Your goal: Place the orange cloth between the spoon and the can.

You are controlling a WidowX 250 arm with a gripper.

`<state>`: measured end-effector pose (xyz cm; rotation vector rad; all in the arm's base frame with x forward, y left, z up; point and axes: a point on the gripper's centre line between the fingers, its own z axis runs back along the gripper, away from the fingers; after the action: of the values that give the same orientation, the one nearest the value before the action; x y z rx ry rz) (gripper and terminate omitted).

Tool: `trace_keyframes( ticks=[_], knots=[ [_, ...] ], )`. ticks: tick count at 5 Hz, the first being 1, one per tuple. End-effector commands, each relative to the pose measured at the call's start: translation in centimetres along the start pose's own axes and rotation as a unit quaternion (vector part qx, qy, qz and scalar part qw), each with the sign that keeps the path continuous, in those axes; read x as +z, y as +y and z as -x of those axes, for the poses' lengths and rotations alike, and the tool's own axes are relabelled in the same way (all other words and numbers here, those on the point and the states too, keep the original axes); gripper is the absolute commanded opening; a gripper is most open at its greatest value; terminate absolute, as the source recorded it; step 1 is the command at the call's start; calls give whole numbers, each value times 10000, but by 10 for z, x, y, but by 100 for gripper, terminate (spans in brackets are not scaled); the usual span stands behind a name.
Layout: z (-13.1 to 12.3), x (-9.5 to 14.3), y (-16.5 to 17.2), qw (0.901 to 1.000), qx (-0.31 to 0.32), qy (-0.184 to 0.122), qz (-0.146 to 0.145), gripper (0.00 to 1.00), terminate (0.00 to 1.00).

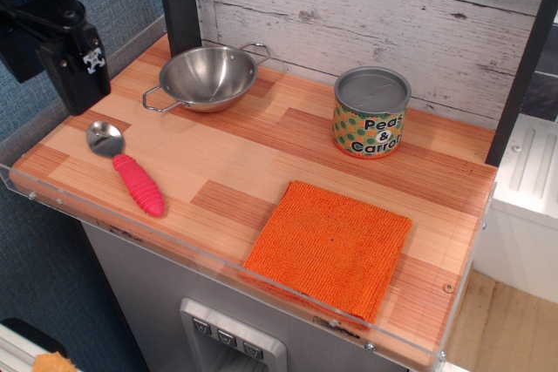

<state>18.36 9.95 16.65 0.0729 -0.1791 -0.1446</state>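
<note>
The orange cloth [330, 247] lies flat at the front right of the wooden tabletop, close to the front edge. The spoon [125, 165] lies at the front left, its metal bowl pointing back-left and its pink ribbed handle toward the front. The can [371, 112] labelled "Peas & Carrots" stands upright at the back right, behind the cloth. My gripper [77, 65] hangs at the far left, above the table's left edge and behind the spoon, holding nothing. Its fingers read as one black block, but it is open.
A two-handled steel bowl [207, 77] sits at the back left. A clear plastic lip [218, 254] runs along the front and side edges. A black post [179, 2] and a plank wall [366, 6] stand behind the table.
</note>
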Motion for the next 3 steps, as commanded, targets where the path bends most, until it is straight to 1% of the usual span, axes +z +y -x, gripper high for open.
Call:
trace_keyframes(
  ticks=[1, 2, 3],
  knots=[
    [0, 0, 0, 10000, 0, 0, 0, 100, 0],
    [-9, -6, -24, 9990, 161, 104, 402, 100, 0],
    [-20, -12, -54, 9983, 331, 110, 471, 100, 0]
  ],
)
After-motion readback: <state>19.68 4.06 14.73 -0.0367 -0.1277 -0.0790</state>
